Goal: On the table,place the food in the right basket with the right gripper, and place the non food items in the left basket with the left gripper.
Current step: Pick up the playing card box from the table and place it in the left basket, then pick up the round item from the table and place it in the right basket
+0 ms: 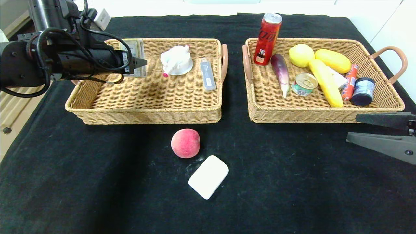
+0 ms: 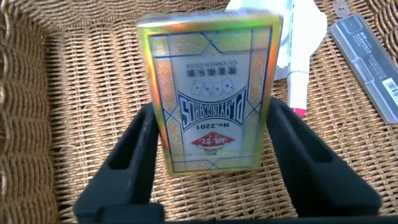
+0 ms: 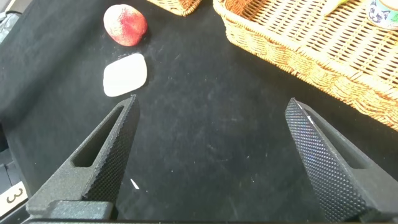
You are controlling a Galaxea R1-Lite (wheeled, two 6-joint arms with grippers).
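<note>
My left gripper [image 2: 211,149] hangs over the back left part of the left basket [image 1: 149,113], a pack of playing cards [image 2: 211,93] standing between its fingers [image 2: 134,155]. From the wrist view the fingers sit just beside the pack's long edges, but I can't tell whether they pinch it or have let go — the gap, if any, is too fine to read. The pack is a stiff, light box with a glossy foil wrap, so it will likely slide; flat pressure across the narrow sides is the safe hold, and it should drop onto the wicker floor without harm. A white marker-like thing [image 2: 298,74] and a grey stick [image 1: 208,75] already lie in that basket.

My right gripper [image 3: 211,155] is parked low over the worktop [image 1: 292,182] in front of the right basket [image 1: 325,115], fingers spread wide and empty.

Two things remain on the worktop, near each other in front of the baskets: a peach [image 1: 185,143] and a white bar [image 1: 208,176], probably soap. I judge the peach soft and easily bruised, rounded enough to roll — take it across its widest middle, gently. The bar looks firm, smooth and low, so its longer sides offer the best purchase for the left gripper.
</note>
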